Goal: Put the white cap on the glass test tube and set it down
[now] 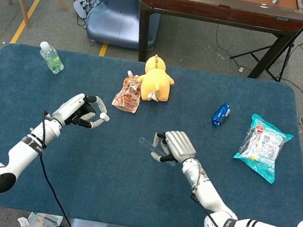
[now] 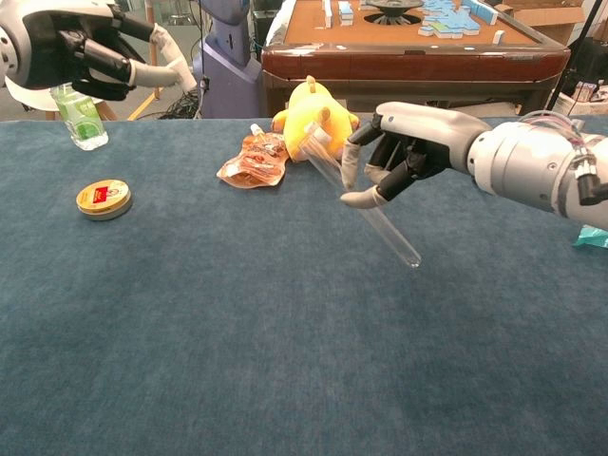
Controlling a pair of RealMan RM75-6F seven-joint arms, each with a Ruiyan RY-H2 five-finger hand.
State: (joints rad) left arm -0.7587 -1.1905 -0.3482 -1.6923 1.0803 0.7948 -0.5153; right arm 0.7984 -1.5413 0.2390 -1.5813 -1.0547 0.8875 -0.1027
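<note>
My right hand (image 1: 176, 147) (image 2: 410, 142) holds the clear glass test tube (image 2: 366, 198) in the air above the blue table mat (image 1: 127, 191). The tube tilts, its open end (image 1: 143, 141) up and toward my left hand, its round end down. My left hand (image 1: 81, 111) (image 2: 85, 47) is raised to the left of the tube and pinches the small white cap (image 1: 106, 117) between its fingertips. A gap separates the cap from the tube's mouth. In the chest view the cap itself is hard to make out.
A round tin (image 2: 104, 198) lies on the mat under my left hand. A green bottle (image 1: 51, 57) stands far left. A brown pouch (image 1: 128, 93) and yellow plush (image 1: 156, 79) sit behind the tube. A blue packet (image 1: 220, 114) and teal bag (image 1: 262, 145) lie to the right.
</note>
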